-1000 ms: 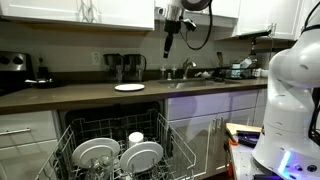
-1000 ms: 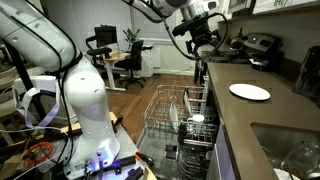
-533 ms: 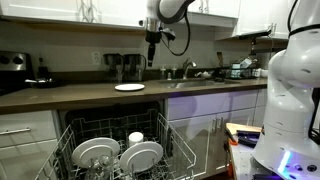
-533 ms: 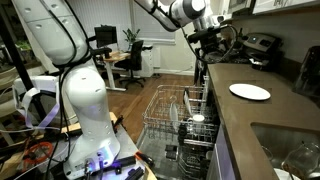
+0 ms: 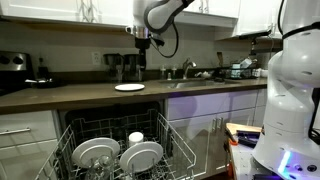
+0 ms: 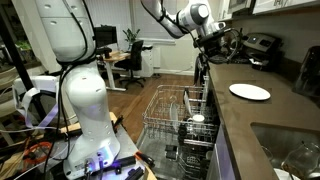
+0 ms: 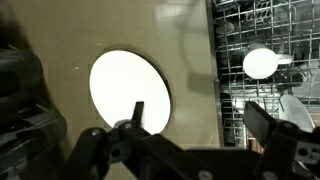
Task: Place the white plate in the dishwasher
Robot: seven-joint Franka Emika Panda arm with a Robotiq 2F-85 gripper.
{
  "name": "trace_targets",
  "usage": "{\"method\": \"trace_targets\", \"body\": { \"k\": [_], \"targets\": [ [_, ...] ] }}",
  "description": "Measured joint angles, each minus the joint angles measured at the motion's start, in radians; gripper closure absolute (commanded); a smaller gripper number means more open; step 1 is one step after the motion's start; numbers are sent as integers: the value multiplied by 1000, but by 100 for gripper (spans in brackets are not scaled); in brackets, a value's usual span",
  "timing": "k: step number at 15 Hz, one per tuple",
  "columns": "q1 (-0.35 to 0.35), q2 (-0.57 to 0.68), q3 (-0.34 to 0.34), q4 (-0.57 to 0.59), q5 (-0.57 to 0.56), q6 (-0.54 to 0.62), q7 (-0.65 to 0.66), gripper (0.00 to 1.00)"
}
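Nearest the exterior cameras, the dishwasher (image 5: 105, 124) stands open with its rack (image 5: 182, 148) drawn out. Two loaded plates (image 5: 97, 153) stand between the tines at the front, with a small cup (image 5: 136, 137) just behind them. Other tines in the rack appear free.

Behind and above the rack, the white plate (image 5: 129, 88) lies flat on the counter (image 5: 60, 95), over the dishwasher opening. It has not yet been lifted.

Higher up, the gripper (image 5: 140, 50) hangs well above the plate, pointing down. The wrist view shows the gripper (image 7: 150, 130) released. Its fingers (image 7: 268, 122) are spread wide with nothing between them. The plate (image 7: 130, 88) lies left of centre in that view, and the rack is at the right edge.

We judge the step in hand to be the approach for the pick. To do it well, we recommend the following:

1. Align over the plate's rim, not over its middle. A flat, glossy plate offers no hold from straight above.
2. Descend slowly with the jaws wide, so that the rim passes between the fingers.
3. Close firmly, because a glazed surface is likely to slip.
4. Lift clear of the counter before turning toward the rack.
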Motion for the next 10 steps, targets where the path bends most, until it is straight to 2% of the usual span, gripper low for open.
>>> {"method": "trace_targets", "body": {
  "k": [4, 8, 10],
  "targets": [
    [0, 2, 1, 2, -4, -3, 2, 0],
    [5, 45, 5, 3, -104, -7, 61, 0],
    [11, 78, 9, 7, -118, -6, 75, 0]
  ]
}}
